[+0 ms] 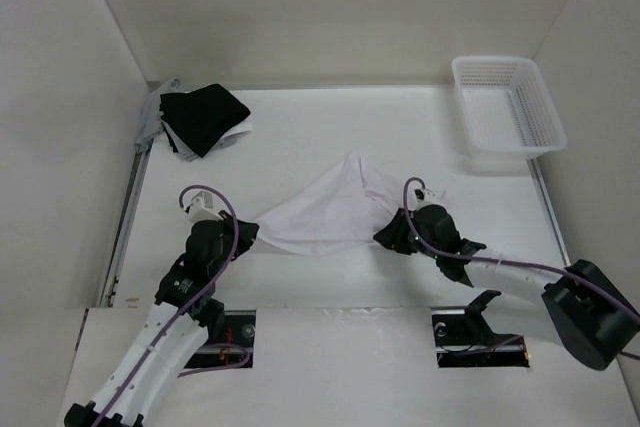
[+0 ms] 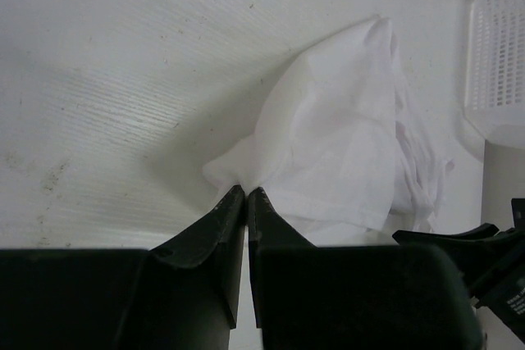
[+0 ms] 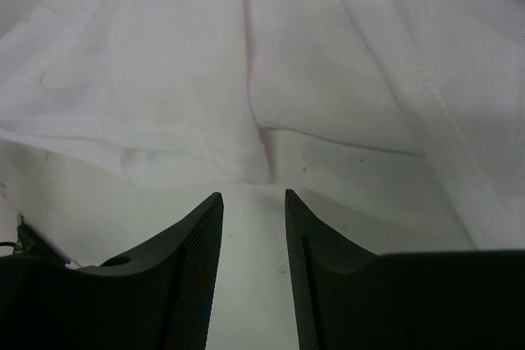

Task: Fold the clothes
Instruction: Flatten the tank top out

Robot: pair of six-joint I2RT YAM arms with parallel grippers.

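Pinching a corner of the clothes (image 1: 320, 212) in the left gripper (image 2: 246, 193); on the right gripper (image 3: 253, 198), released, jaws parted just beside it.

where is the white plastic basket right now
In the top view the white plastic basket sits at the far right corner of the table, beyond the right gripper and well apart from the white garment.

The top view looks down from high behind the near edge onto the whole counter (image 1: 330, 132). The left wrist view sits low, facing across toward the far right corner. The right wrist view is pressed close on the clothes (image 3: 164, 96), which all three share.
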